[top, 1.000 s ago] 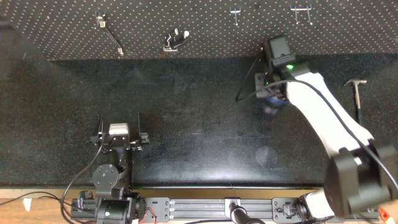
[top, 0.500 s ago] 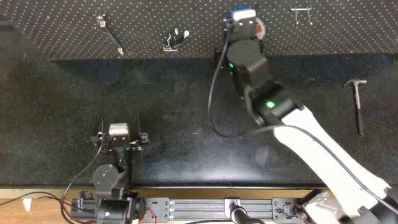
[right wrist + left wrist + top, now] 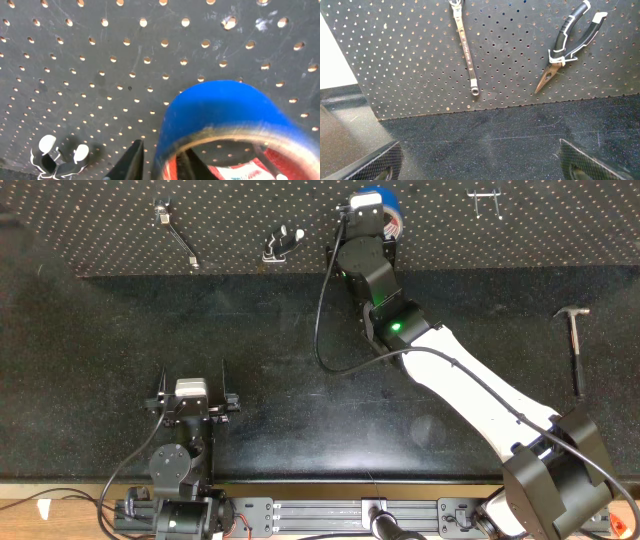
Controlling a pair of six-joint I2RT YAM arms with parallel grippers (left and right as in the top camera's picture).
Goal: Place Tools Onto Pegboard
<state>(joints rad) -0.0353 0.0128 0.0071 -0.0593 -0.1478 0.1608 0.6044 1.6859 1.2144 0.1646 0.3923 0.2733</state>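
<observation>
Right gripper (image 3: pixel 159 161) is clamped on the wall of a blue roll of tape (image 3: pixel 220 112), holding it against the black perforated pegboard (image 3: pixel 250 210) at the far side, probably to slip its hole over a peg. Left gripper (image 3: pixel 480 162) sits wide open near its base, idle. Silver wrench (image 3: pixel 465 45) and black-handled pliers (image 3: pixel 567 45) already hang far left. A hammer (image 3: pixel 575 350) lies on the table, right.

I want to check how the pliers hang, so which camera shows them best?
The left wrist view: the pliers hang whole on the pegboard, nose down. The top view shows them small and foreshortened; the right wrist view catches what look like their handle ends at its edge.
</observation>
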